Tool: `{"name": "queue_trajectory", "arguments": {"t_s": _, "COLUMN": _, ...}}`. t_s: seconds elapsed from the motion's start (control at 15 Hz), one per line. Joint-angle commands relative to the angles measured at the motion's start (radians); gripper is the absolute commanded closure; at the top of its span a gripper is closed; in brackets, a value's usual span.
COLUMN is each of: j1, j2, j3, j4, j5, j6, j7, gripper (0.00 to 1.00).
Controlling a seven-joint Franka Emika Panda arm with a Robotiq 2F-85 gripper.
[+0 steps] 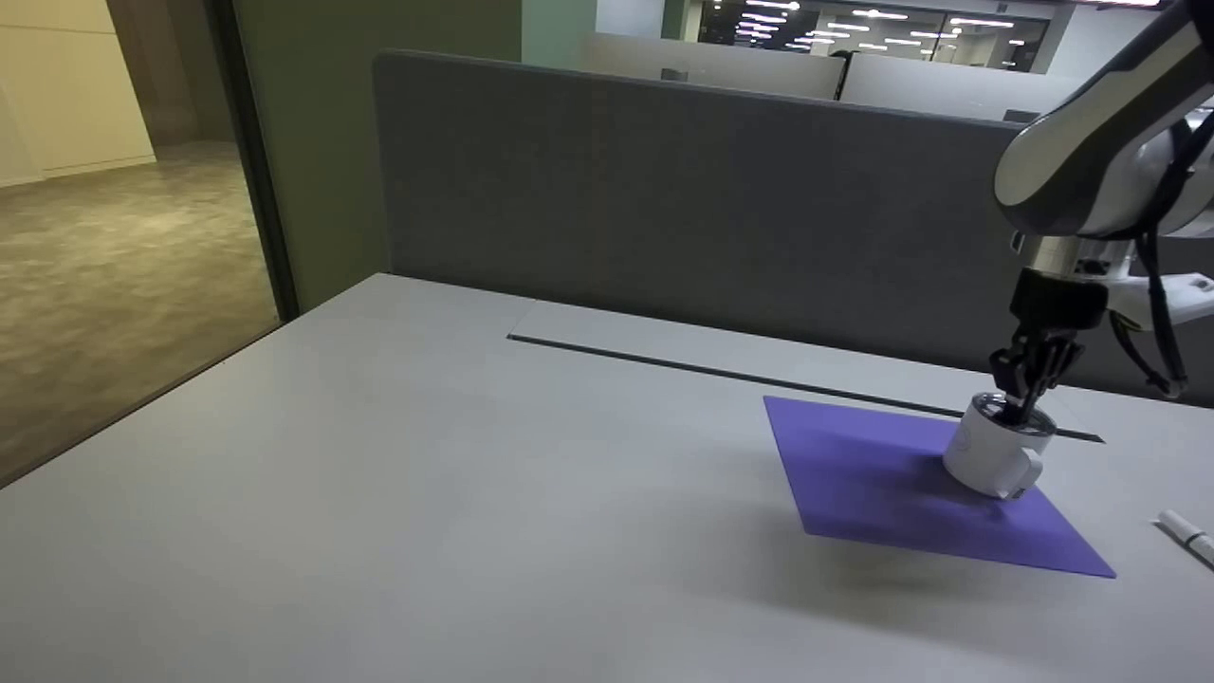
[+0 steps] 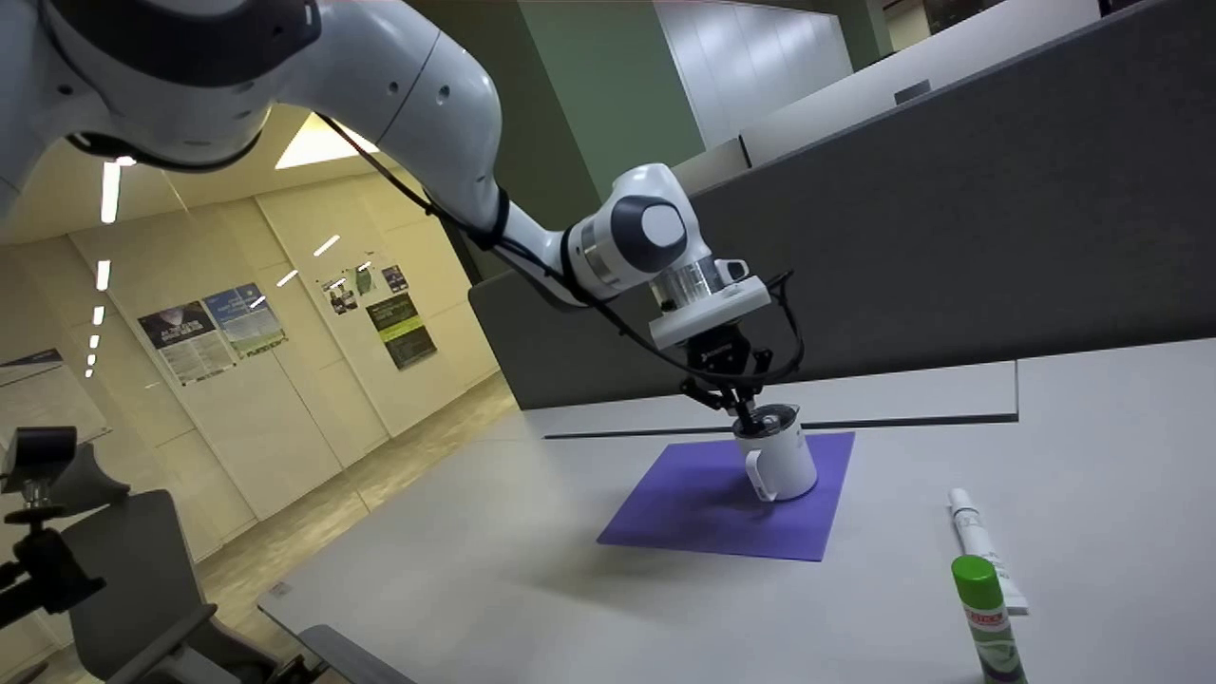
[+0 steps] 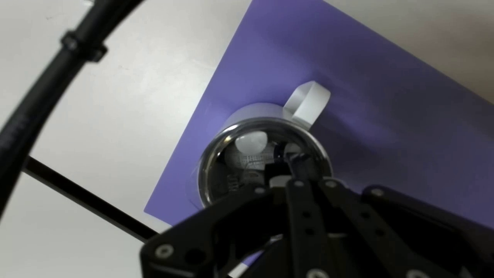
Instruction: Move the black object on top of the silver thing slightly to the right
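One purple mat [image 1: 844,474] lies on the pale desk [image 1: 455,493] in an exterior view, with wide desk surface to its left, a grey partition [image 1: 683,209] behind, and the white mug [image 1: 983,459] near the mat's right edge. In an exterior view, a white tube [image 2: 978,537] and a green-capped stick [image 2: 991,622] are well apart from the mat; posters [image 2: 402,331] hang on the far wall [image 2: 323,408]. In the wrist view, the gripper's dark fingertips are inside the mug's silver rim [image 3: 266,122]; whether these are closed or parted, I cannot say.
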Motion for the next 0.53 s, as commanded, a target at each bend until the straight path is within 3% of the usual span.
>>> {"name": "queue_trajectory", "arguments": {"t_s": 0.0, "j1": -0.013, "j2": 0.027, "j3": 0.016, "j4": 0.048, "j5": 0.018, "j6": -0.039, "j7": -0.007, "gripper": 1.00}}
{"name": "queue_trajectory", "arguments": {"t_s": 0.47, "j1": -0.009, "j2": 0.049, "j3": 0.002, "j4": 0.083, "j5": 0.010, "j6": -0.058, "j7": 0.005, "gripper": 1.00}}
